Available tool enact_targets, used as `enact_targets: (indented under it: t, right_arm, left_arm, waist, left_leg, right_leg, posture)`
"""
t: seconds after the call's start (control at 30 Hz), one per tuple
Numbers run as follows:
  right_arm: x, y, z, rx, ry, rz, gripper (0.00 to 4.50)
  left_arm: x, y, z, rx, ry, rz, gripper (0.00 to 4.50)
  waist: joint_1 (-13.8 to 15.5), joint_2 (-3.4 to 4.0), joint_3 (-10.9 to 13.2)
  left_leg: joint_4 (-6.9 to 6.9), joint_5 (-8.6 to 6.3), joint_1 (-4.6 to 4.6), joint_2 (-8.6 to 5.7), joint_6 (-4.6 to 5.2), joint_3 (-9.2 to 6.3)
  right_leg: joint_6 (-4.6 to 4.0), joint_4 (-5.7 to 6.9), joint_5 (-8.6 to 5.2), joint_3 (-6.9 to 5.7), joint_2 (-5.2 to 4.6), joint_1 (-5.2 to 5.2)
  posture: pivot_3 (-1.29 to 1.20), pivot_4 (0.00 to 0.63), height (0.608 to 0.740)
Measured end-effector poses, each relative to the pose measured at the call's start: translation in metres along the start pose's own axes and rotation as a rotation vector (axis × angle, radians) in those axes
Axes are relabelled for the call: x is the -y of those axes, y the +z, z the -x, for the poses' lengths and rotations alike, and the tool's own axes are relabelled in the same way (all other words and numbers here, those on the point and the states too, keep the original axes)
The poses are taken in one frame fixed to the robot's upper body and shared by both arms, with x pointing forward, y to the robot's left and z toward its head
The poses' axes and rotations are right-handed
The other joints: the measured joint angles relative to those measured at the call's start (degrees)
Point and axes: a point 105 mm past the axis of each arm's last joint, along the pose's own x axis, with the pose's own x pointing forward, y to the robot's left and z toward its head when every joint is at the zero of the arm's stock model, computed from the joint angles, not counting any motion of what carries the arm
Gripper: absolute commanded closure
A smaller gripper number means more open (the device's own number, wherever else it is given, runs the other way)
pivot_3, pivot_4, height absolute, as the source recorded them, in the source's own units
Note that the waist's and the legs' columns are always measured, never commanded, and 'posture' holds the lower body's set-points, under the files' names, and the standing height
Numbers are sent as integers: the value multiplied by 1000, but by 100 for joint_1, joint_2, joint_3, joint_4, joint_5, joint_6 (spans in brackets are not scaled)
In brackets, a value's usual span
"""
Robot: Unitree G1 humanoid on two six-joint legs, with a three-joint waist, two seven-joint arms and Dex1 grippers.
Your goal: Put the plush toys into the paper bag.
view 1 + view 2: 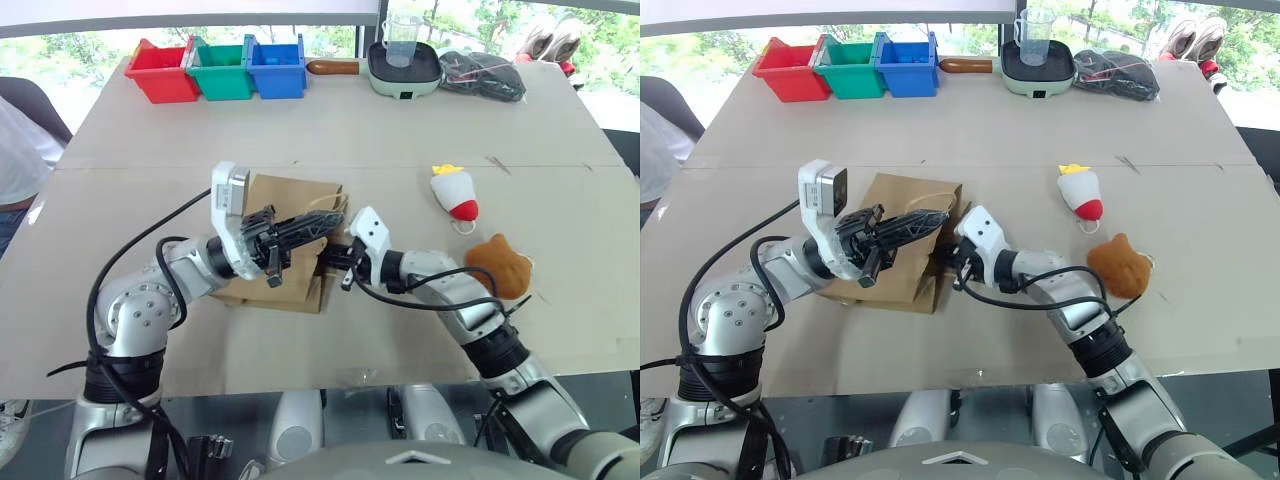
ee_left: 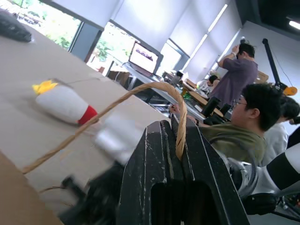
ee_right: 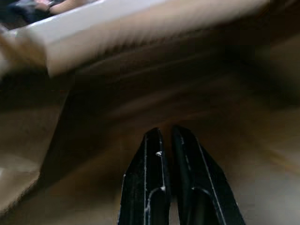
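The paper bag should be opened: one loop handle is pinched by the closed left hand, while the closed right hand holds nothing discernible.

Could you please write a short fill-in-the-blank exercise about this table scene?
1. The left gripper is shut on the brown paper bag's twisted paper ____.
2. The brown rounded plush toy lies on the ____.
3. The white conical plush toy has a ____ tuft.

Missing words: handle; table; yellow
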Motion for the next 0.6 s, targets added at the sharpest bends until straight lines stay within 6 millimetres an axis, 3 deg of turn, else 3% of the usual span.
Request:
enact_targets:
  t: [0.17,0.4,0.6]
  right_arm:
    - [5,-5,-15,5,-14,36,4400]
    - [15,-3,-31,33,-146,97,4400]
    - [42,8,-35,20,-353,161,4400]
  left_arm:
    - [-1,21,-7,41,21,-62,4500]
    - [0,73,1,61,94,-215,4500]
    - [-26,69,4,-27,205,-391,4500]
  waist:
    - [-38,0,-1]
    - [-121,1,-2]
    - [-125,6,1]
  left_leg:
    - [0,1,10,21,-1,1]
    - [1,14,34,31,-23,-7]
    - [1,27,14,30,-46,-6]
  right_leg:
    - [-9,3,6,4,20,2]
    - [-15,47,7,13,37,-3]
    - [-21,49,11,15,37,-20]
  posture:
    - [0,150,740]
    - [0,150,740]
    - [0,150,740]
